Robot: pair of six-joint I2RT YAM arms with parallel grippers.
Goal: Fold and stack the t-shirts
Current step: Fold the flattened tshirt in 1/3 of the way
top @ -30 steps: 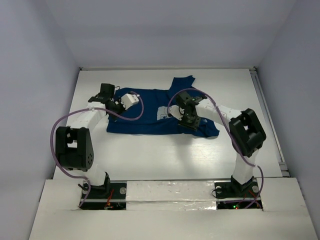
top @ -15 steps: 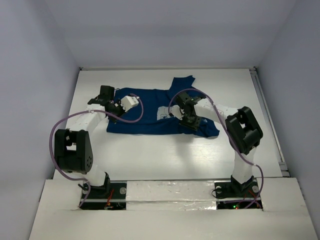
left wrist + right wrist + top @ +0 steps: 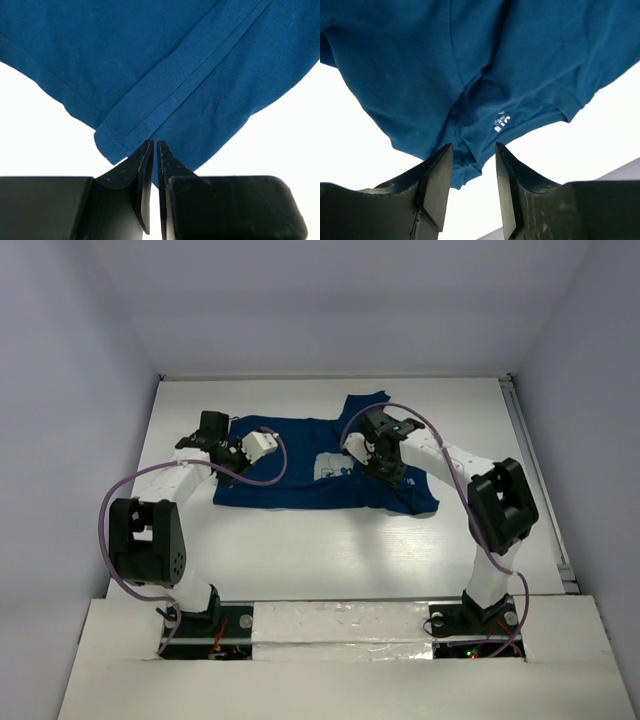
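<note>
Navy t-shirt [image 3: 290, 470] lies rumpled on white worktop [image 3: 330, 550]. Left tool [image 3: 154, 145] pressed together, empty above its hem; right tool [image 3: 474, 146] part open, hovering above a bunched fold.

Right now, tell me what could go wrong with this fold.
1. The left jaws are shut on nothing, above the very edge of the shirt, by its hem. A hard pull might slip it free.
2. The right jaws stand open above bunched cloth near the white label print. Closing on it may catch several layers and leave the fold crooked.
</note>
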